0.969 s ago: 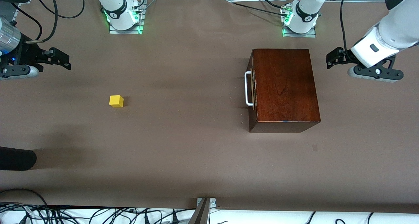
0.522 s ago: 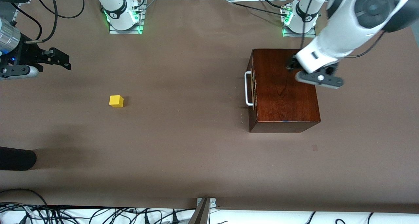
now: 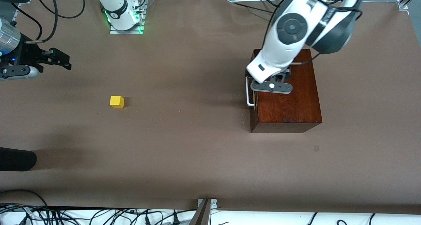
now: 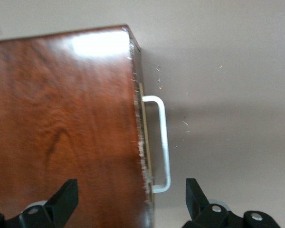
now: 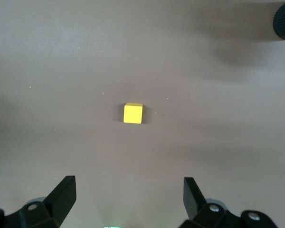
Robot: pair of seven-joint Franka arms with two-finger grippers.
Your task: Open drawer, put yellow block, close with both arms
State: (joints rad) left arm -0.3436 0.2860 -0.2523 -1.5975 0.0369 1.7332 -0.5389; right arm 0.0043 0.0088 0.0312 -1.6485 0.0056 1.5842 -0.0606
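Note:
The dark red-brown wooden box (image 3: 289,100) stands at the left arm's end of the table with its drawer shut. Its white bar handle (image 3: 249,92) faces the right arm's end. My left gripper (image 3: 271,86) hangs open above the box's top edge at the handle; in the left wrist view the gripper (image 4: 130,199) straddles that edge, with the handle (image 4: 162,142) between the fingers and lower down. The yellow block (image 3: 116,101) lies on the bare table toward the right arm's end. My right gripper (image 3: 64,61) waits open in the air; in the right wrist view the gripper (image 5: 128,197) shows ahead of it the yellow block (image 5: 133,113).
A black rounded object (image 3: 16,159) juts in at the right arm's end, nearer to the front camera than the block. The right arm's base (image 3: 123,14) stands along the table's back edge. Cables (image 3: 98,215) run below the near edge.
The left arm has swung in from the left arm's end of the table, crossed the top of the box and now hangs over its handle edge. The right arm and block have not moved.

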